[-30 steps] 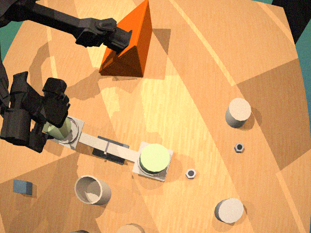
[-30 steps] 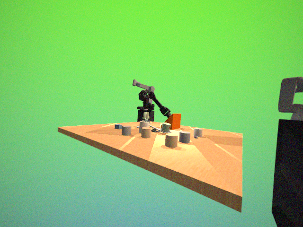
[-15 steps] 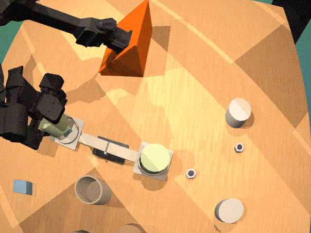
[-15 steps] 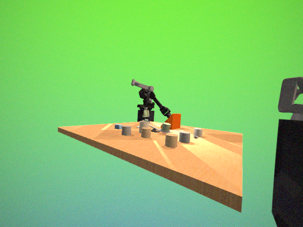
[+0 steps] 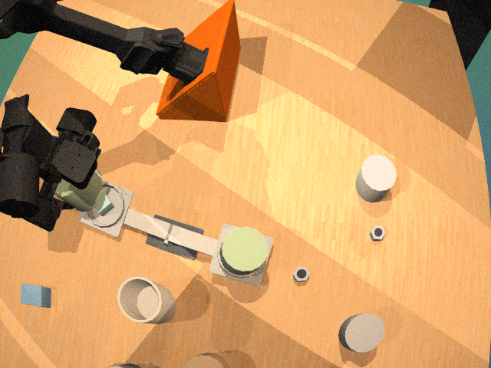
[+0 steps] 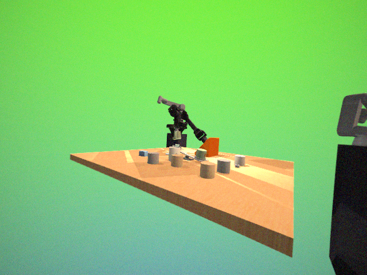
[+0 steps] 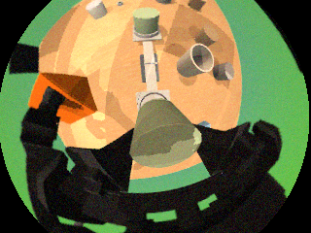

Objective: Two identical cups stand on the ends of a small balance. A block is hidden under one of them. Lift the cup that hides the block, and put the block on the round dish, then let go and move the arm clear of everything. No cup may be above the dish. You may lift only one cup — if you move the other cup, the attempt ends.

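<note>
My gripper [image 5: 75, 186] [image 6: 176, 133] [image 7: 159, 127] is shut on an olive-green cup [image 5: 80, 194] [image 6: 176, 135] [image 7: 162, 131] and holds it tilted, raised above the left pan [image 5: 119, 221] of the balance. A pale green block [image 5: 105, 205] lies uncovered on that pan, just below the cup's rim. The balance beam [image 5: 190, 239] [image 7: 151, 72] runs to the right pan, where the second cup [image 5: 243, 249] [image 6: 201, 153] [image 7: 147, 21] stands upright. An open, hollow cup stands in front of the balance, left of the middle.
An orange wedge [image 5: 205, 75] [image 6: 211, 146] stands at the back, with a dark arm link [image 5: 158, 51] over it. A small blue block [image 5: 35, 295] lies front left. Two nuts [image 5: 301, 274] [image 5: 377, 232], a white cylinder [image 5: 376, 178] and a grey cylinder [image 5: 361, 331] stand to the right.
</note>
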{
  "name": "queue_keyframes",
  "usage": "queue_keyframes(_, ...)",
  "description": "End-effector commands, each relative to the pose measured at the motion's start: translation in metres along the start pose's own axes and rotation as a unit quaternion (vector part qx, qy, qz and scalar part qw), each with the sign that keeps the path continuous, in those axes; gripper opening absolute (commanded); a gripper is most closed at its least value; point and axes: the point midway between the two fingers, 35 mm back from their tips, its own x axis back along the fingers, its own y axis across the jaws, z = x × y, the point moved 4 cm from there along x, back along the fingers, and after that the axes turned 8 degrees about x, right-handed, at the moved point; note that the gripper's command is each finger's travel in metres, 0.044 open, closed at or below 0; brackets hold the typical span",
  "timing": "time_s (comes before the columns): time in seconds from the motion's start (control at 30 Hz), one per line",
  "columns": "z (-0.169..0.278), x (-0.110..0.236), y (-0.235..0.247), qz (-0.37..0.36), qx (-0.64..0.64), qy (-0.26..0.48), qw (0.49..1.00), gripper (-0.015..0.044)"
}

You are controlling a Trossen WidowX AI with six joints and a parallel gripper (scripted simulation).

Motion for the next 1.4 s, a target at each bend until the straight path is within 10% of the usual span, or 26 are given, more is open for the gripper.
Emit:
queue_keyframes(0.0,-0.0004,0.0069,0.0002,0.002,-0.002,-0.002,1.0,0.0)
queue_keyframes(1.37,0.0006,0.0064,0.0013,0.0,0.0,0.001,1.0,0.0)
